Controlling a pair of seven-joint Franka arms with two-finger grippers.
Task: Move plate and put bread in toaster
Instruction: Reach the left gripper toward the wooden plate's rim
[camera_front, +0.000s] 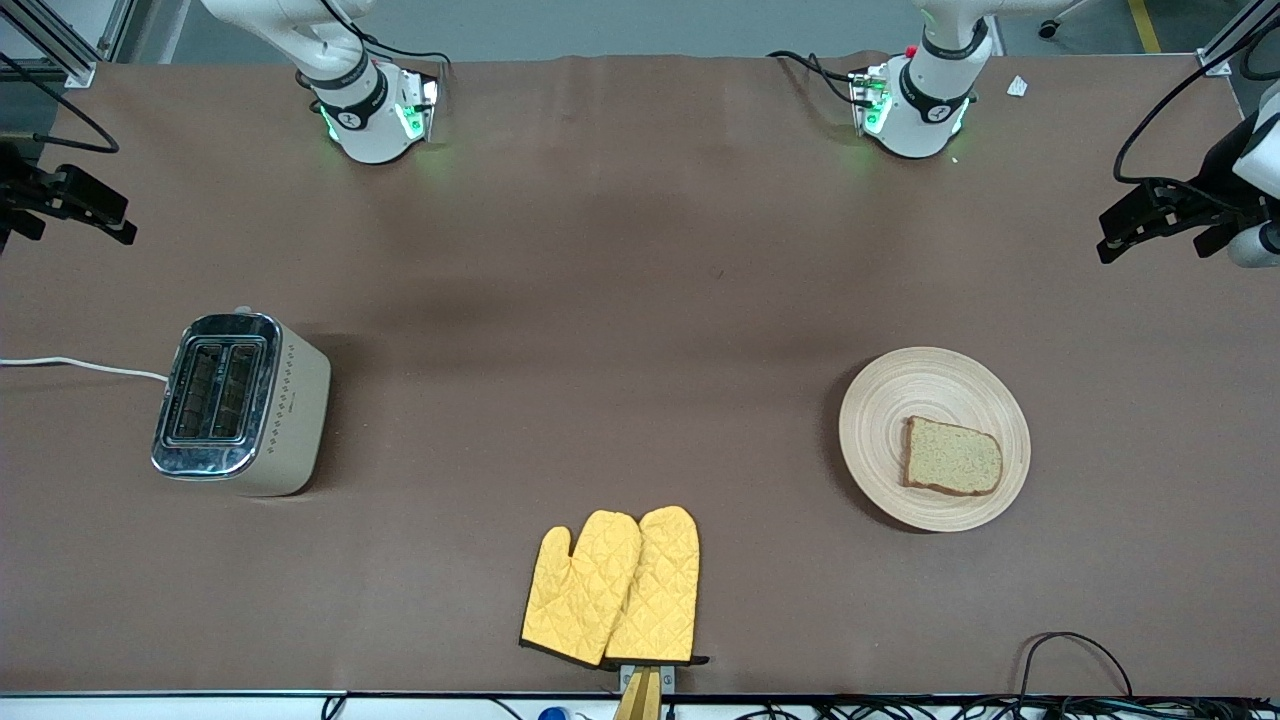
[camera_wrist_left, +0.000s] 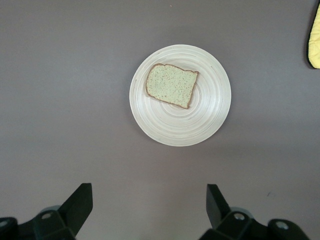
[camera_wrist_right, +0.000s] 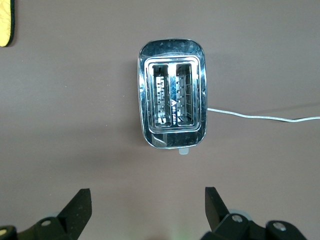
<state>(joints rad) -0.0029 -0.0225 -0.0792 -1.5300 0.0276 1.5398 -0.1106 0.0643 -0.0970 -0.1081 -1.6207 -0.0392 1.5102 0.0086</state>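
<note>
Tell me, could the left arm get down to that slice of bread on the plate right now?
Probably yes. The left gripper is open, high over the table with the plate in view below it. The bread lies flat and uncovered on it, with nothing in between.

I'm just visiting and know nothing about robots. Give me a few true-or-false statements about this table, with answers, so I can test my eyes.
1. The bread lies on the plate. True.
2. The toaster already has a slice in one slot. False: both slots are empty.
3. Two yellow oven mitts lie nearer the front camera than the toaster. True.
4. The left gripper is holding the bread. False: it is open, holding nothing, above the table by the plate.
5. The right gripper is open above the table by the toaster. True.
</note>
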